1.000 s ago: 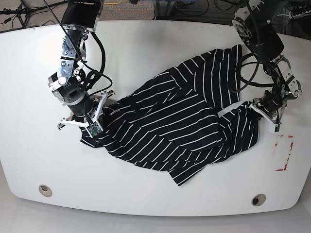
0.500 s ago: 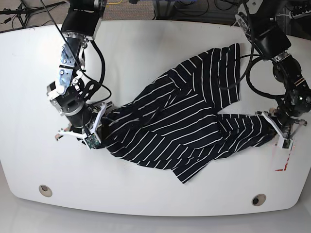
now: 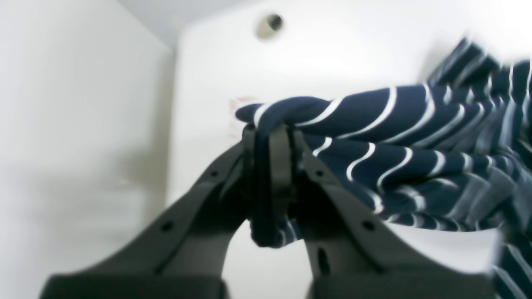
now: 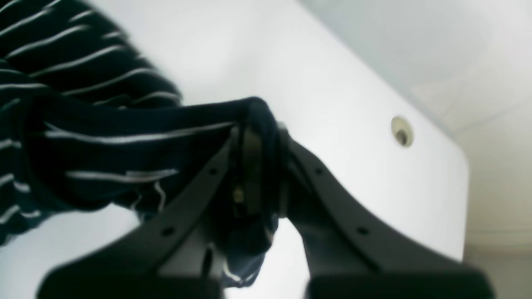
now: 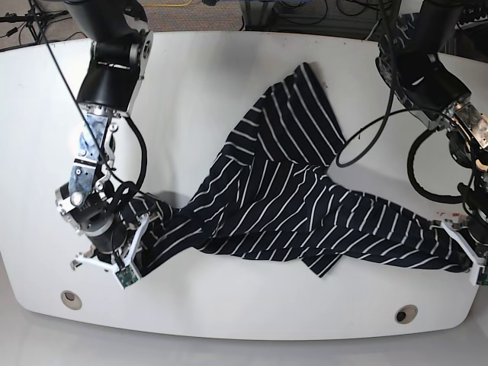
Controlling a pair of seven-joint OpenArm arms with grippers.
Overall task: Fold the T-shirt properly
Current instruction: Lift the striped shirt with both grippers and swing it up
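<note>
The T-shirt [image 5: 282,206], dark navy with thin white stripes, lies stretched in a long band across the front of the white table [image 5: 229,69], with one flap reaching up toward the back middle. My left gripper [image 5: 467,263] is at the front right edge, shut on a bunched corner of the T-shirt [image 3: 374,137]; the left gripper [image 3: 270,166] pinches fabric between its black fingers. My right gripper [image 5: 126,263] is at the front left, shut on the opposite end of the T-shirt [image 4: 104,145]; the right gripper [image 4: 257,174] has cloth wrapped over its fingertips.
Round holes sit in the table near the front left [image 5: 70,298] and front right [image 5: 406,313]. A red mark [image 5: 444,217] lies near the right edge. Cables hang from both arms, and the table's front edge is close to both grippers.
Both grippers have moved toward the front edge and further apart, dragging the T-shirt forward and pulling it out into a long taut band. Both stayed shut on the fabric.
</note>
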